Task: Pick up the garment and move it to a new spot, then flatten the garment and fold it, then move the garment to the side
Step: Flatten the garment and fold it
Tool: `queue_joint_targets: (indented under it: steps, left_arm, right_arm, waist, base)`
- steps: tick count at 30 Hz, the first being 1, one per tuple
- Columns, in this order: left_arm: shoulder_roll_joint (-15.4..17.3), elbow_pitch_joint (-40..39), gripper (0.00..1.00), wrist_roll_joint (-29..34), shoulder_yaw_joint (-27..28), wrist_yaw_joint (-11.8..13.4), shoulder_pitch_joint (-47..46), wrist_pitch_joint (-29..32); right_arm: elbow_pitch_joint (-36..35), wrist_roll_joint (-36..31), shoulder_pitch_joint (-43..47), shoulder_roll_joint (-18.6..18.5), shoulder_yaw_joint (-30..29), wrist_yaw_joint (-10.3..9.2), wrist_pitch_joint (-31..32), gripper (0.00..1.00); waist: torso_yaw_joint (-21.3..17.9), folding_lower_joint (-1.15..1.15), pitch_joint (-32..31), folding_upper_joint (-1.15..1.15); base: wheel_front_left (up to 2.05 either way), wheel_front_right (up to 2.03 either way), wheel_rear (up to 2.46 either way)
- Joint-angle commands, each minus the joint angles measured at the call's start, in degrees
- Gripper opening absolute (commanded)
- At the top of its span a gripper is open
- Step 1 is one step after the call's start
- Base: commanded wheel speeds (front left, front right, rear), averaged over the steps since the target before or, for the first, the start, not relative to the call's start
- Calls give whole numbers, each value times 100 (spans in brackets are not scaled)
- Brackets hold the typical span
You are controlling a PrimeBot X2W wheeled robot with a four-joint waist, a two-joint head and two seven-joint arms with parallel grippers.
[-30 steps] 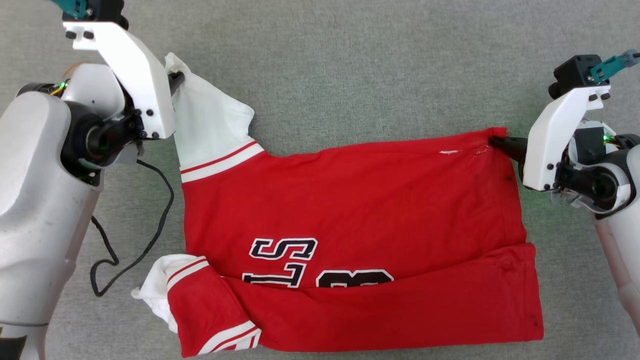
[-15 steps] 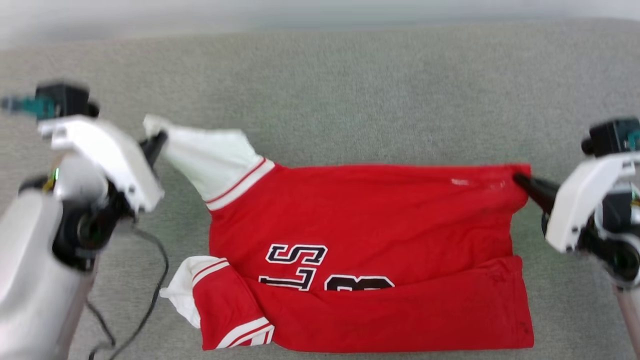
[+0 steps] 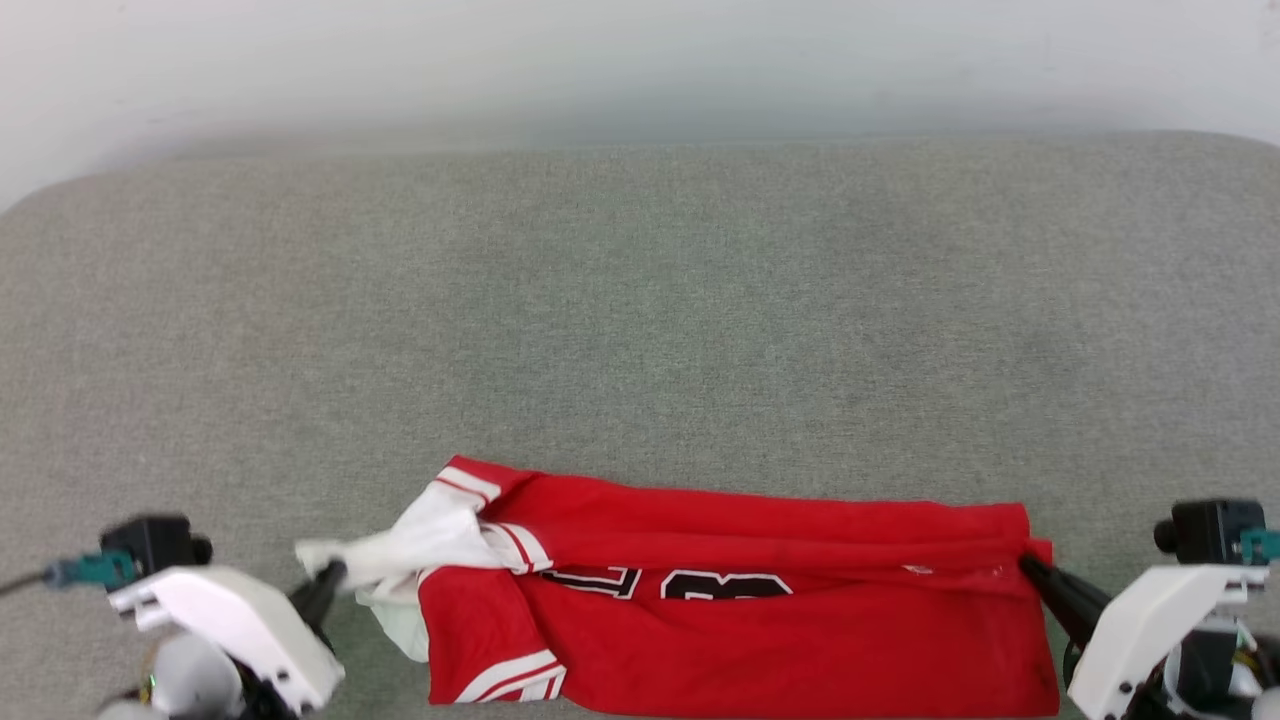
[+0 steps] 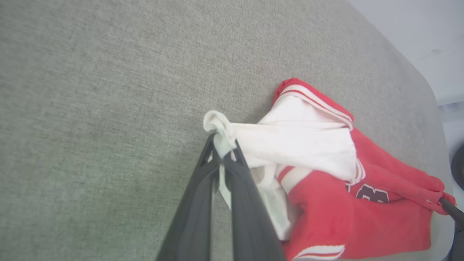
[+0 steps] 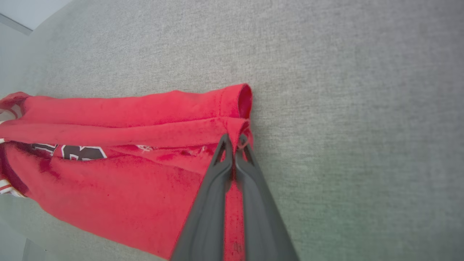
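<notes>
Garment (image 3: 760, 640): on the near part of the tabletop (image 3: 640, 300), folded lengthwise, running left to right; its near edge is cut off by the frame.
Lettering (image 3: 690, 583): mostly hidden under the far fold, unreadable.
Left gripper (image 3: 328, 580): pinched onto the white sleeve tip (image 4: 217, 125).
Right gripper (image 3: 1030, 570): pinched onto the red hem corner (image 5: 239, 127).

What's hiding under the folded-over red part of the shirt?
Black lettering with white edges peeks out from under the garment's folded top layer. Only a strip of it shows. The rest is covered, so the word can't be read.
</notes>
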Motion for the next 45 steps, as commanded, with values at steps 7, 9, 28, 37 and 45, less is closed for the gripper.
queue_joint_targets:
  steps: [7,9,28,37,45]
  left_arm:
    - [-209,325,100,140,-120,236,444,-272]
    - [-299,382,100,250,-150,233,395,-440]
    - [-622,-84,100,2199,-623,218,-212,-2966]
    - [-834,-108,100,2801,-1014,65,-585,-3337]
    - [-1009,-58,100,3015,-1081,1,-818,-3439]
  right_arm:
    - [453,-75,416,232,142,-3,-664,100]
    - [521,-106,490,169,235,-3,-767,100]
    - [-811,-499,658,-112,-1071,-2,1137,100]
    - [-648,-682,414,108,-1170,-2,1851,100]
    - [23,-751,190,324,-747,-2,2051,100]
  waist:
    - [-52,2,-85,0]
    - [-65,2,-139,0]
    - [74,2,-547,0]
    - [480,2,-269,0]
    - [681,2,4,0]
  base:
    - [0,0,0]
    - [0,0,0]
    - [0,0,0]
    - [0,0,0]
    - [0,0,0]
